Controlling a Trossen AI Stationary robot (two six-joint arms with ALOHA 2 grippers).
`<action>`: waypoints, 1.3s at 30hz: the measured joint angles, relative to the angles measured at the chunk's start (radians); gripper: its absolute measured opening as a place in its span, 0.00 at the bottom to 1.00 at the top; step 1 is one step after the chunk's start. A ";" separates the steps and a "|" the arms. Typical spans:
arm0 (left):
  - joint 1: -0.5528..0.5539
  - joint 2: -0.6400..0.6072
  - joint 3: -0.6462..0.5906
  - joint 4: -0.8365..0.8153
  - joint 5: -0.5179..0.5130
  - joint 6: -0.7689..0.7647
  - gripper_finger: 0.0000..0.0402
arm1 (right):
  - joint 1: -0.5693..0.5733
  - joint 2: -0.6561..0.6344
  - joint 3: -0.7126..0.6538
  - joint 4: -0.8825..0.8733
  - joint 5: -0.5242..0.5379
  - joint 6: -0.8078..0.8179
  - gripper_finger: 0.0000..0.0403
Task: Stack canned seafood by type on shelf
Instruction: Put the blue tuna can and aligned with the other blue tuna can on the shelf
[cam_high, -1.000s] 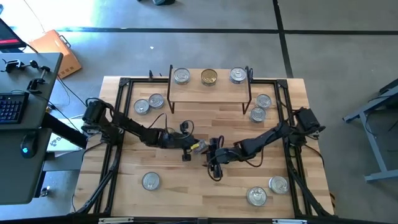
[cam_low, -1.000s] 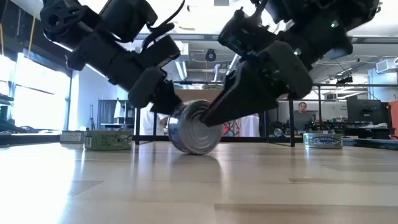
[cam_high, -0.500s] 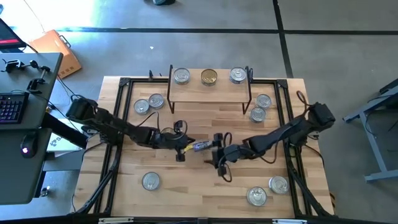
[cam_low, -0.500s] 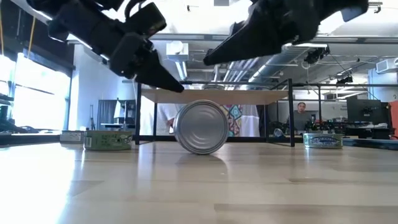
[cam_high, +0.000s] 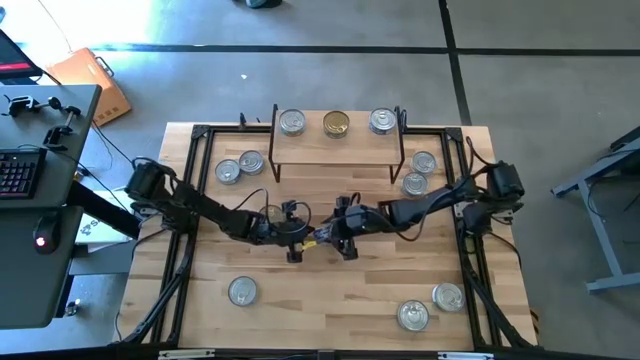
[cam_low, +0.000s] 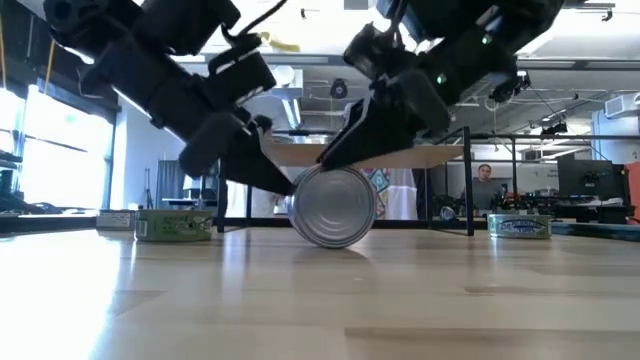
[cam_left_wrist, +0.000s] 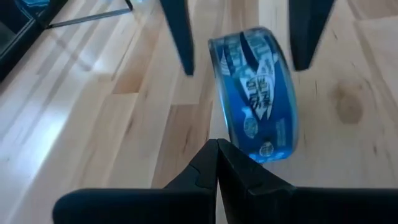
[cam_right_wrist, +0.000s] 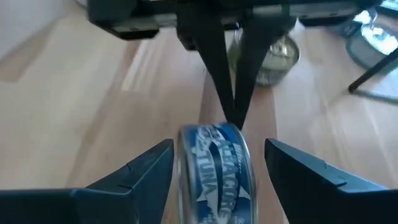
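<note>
Blue-labelled tin (cam_low: 333, 206) on its edge at the middle of the tabletop (cam_high: 330, 300), silver lid facing the low view. Left of it, left claw (cam_high: 293, 238) pinched fully shut, empty, tips just beside the tin. Right of it, right claw (cam_high: 343, 236) spread wide, fingers (cam_right_wrist: 134, 176) either side of the tin, not gripping. At upper centre, shelf (cam_high: 336, 139) with 3 tins (cam_high: 336, 123) on top: silver, gold, silver.

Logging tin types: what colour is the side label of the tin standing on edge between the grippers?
Blue with white lettering on the tin; the left wrist view shows it best.
</note>
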 joint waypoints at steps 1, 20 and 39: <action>0.002 0.007 0.000 0.003 0.000 0.000 0.00 | -0.004 0.005 0.000 -0.007 -0.001 -0.003 0.61; -0.220 -0.034 0.055 -0.019 -0.352 0.141 0.00 | 0.176 -0.100 0.024 -0.302 0.288 0.050 0.30; -0.263 -0.056 0.056 -0.017 -0.469 0.151 0.00 | -0.115 -0.366 0.123 -0.759 0.819 -0.139 0.30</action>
